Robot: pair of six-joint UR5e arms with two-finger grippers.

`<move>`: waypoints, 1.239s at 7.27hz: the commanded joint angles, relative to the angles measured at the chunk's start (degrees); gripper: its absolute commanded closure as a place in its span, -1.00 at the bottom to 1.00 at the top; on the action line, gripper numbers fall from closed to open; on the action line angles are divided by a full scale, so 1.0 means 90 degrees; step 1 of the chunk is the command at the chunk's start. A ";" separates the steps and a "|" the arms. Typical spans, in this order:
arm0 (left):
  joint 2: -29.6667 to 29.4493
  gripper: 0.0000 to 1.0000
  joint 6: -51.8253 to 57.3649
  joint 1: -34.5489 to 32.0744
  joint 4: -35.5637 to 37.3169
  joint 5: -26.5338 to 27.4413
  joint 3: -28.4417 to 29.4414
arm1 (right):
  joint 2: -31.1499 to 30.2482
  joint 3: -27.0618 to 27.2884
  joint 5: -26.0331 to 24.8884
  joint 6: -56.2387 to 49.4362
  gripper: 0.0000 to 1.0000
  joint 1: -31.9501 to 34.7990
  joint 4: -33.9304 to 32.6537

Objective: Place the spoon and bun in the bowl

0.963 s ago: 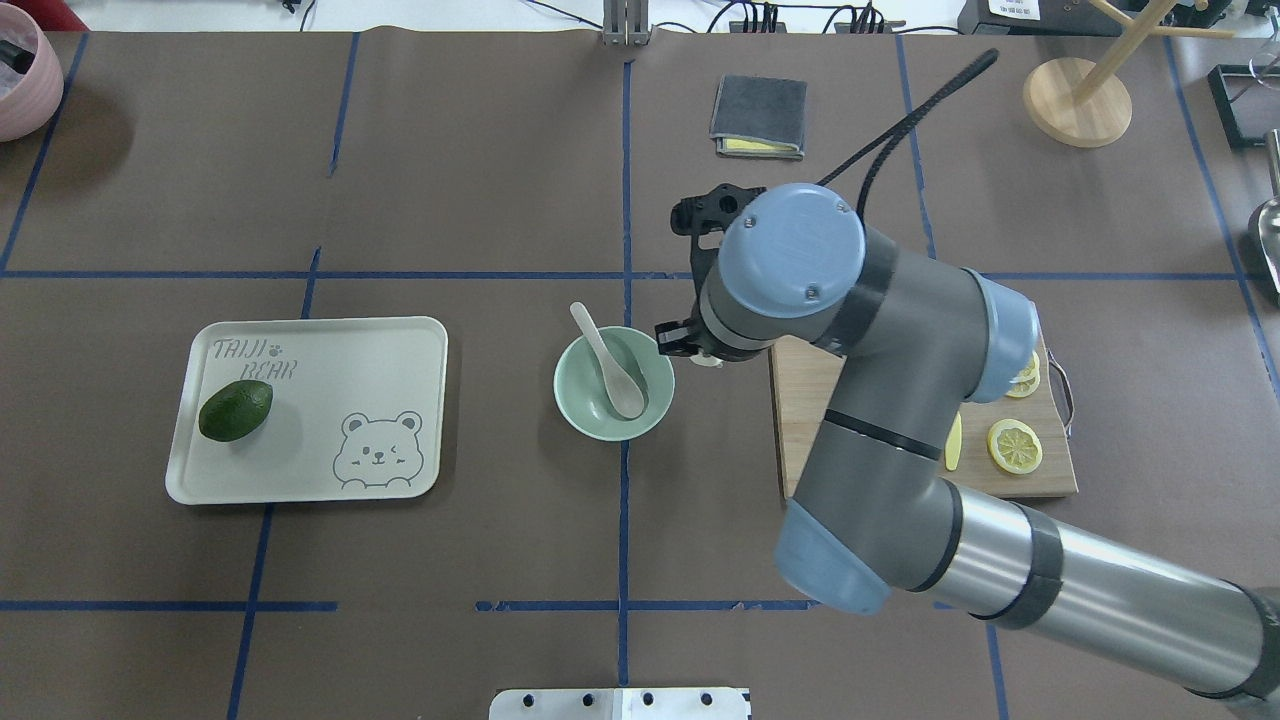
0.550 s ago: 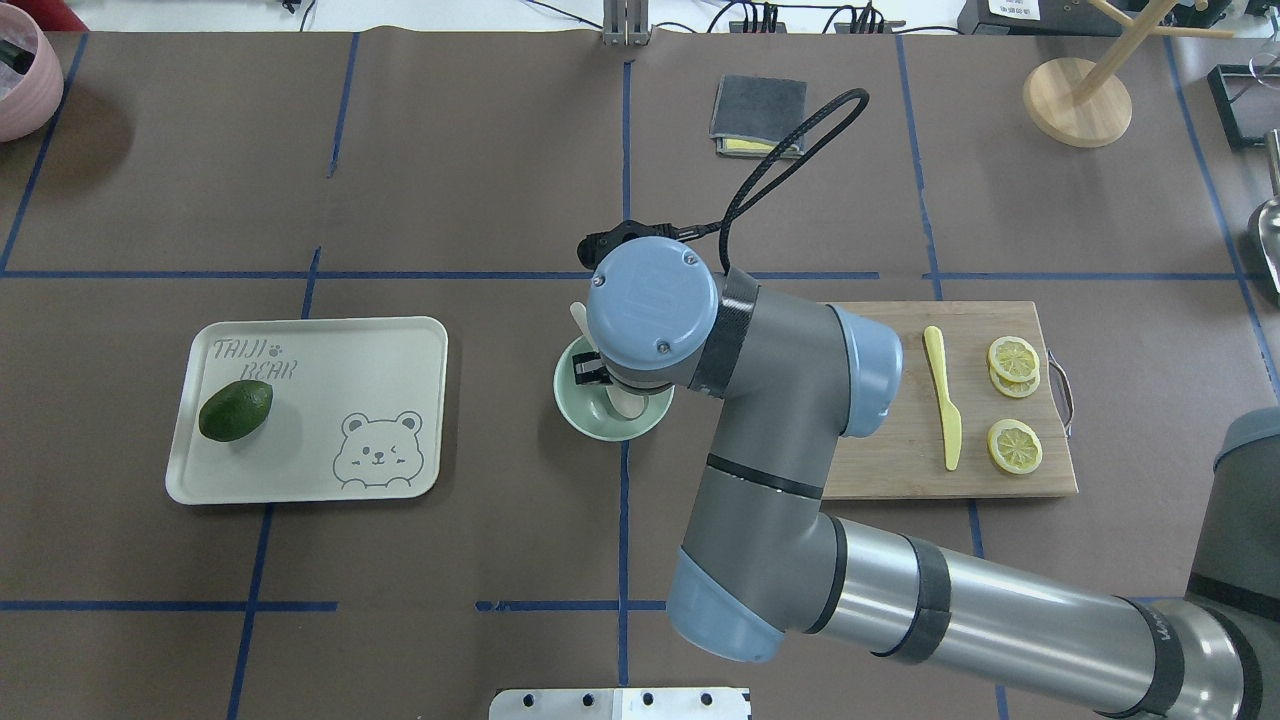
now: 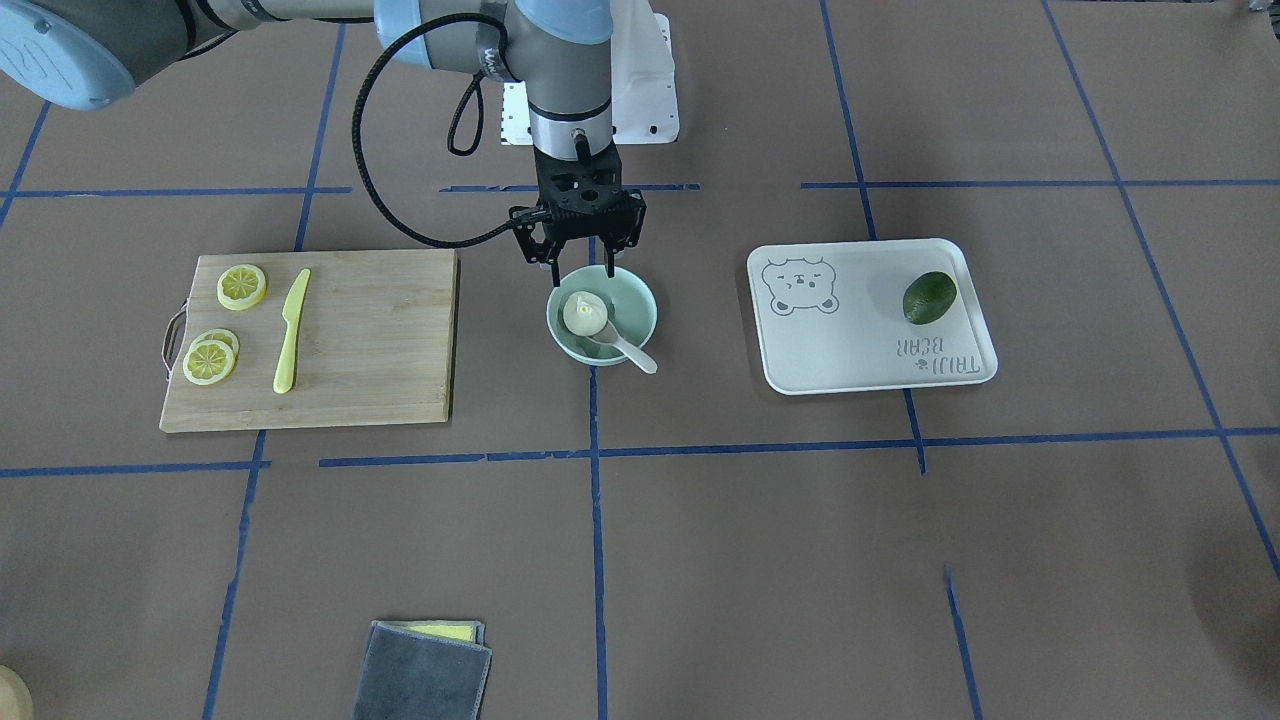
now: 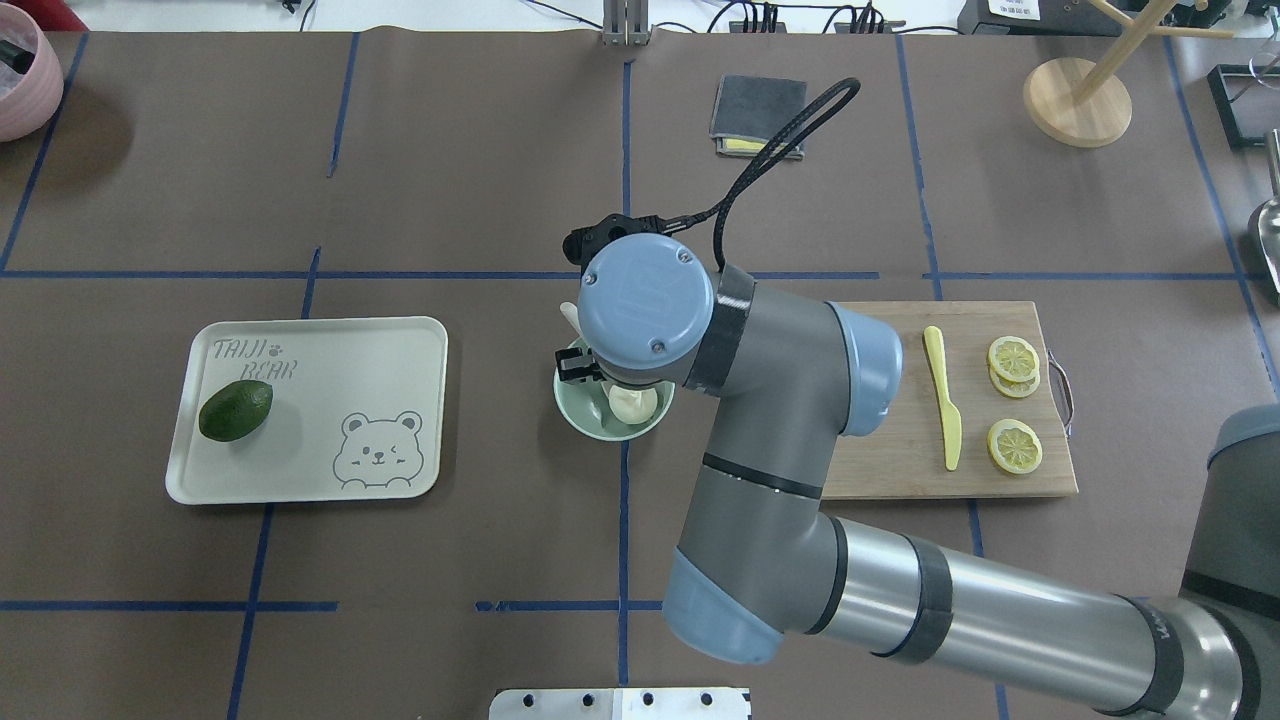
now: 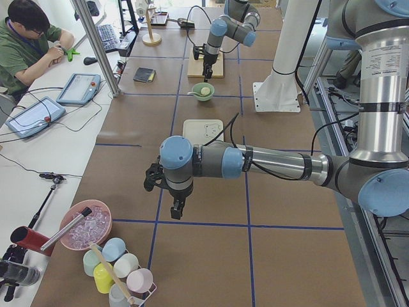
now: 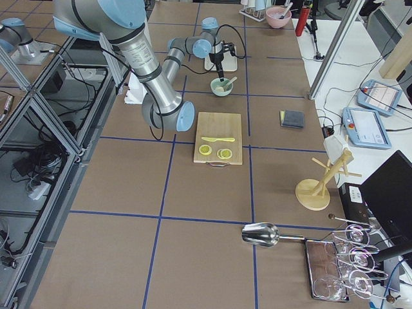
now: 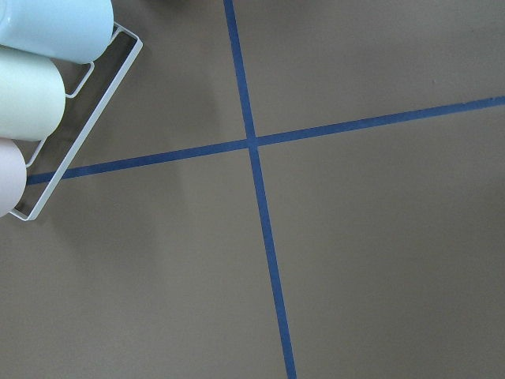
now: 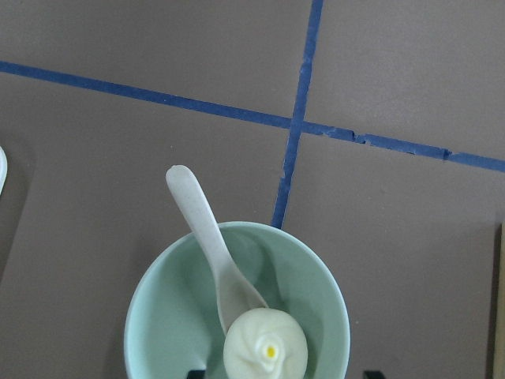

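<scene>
On my feed the table cover [image 3: 700, 560] reads as matt brown paper, with blue tape lines [image 3: 595, 500] stuck flat on it. The bowl [image 8: 166, 316] is smooth with a faint sheen. The spoon [image 8: 207, 229] looks like matt off-white plastic, and the bun [image 8: 266, 351] has a smooth, dull skin. I see bare wood grain on the cutting board [image 3: 370, 340], yellow plastic in the knife [image 3: 288, 335], a matt tray [image 3: 850, 340] and a soft grey cloth [image 3: 420, 675]. The right arm [image 4: 1010, 610] has a brushed metal tube.

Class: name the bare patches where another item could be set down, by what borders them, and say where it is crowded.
Bare table lies between the bowl and the tray, and between the bowl and the cutting board. The board's half nearer the bowl is bare too. Crowded: the bowl, holding bun and spoon, with the right gripper above.
</scene>
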 commanded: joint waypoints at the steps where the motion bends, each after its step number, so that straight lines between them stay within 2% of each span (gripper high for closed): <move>1: -0.0039 -1.00 0.0026 0.0000 0.0026 0.0020 -0.0005 | -0.0289 0.0006 0.1307 -0.1491 -1.00 0.1324 -0.0022; 3: 0.0018 -1.00 0.0026 0.0000 0.0055 0.0011 0.0082 | -0.1087 -0.0004 0.2518 -0.3616 -1.00 0.2983 -0.0022; 4: 0.0048 -1.00 0.0026 -0.0010 0.0084 0.0011 0.0015 | -0.1556 -0.0004 0.2901 -0.4971 -1.00 0.3765 -0.0032; 6: 0.0058 -1.00 0.0026 -0.0010 0.0065 0.0040 0.0015 | -0.2406 0.0015 0.2974 -0.6472 -1.00 0.4890 -0.0032; 7: 0.0058 -1.00 0.0026 -0.0010 0.0065 0.0040 0.0034 | -0.2826 0.0025 0.3206 -0.6856 -1.00 0.5311 -0.0032; 9: 0.0058 -1.00 0.0026 -0.0010 0.0075 0.0040 -0.0005 | -0.4044 0.0180 0.3383 -0.6841 -1.00 0.5841 0.0056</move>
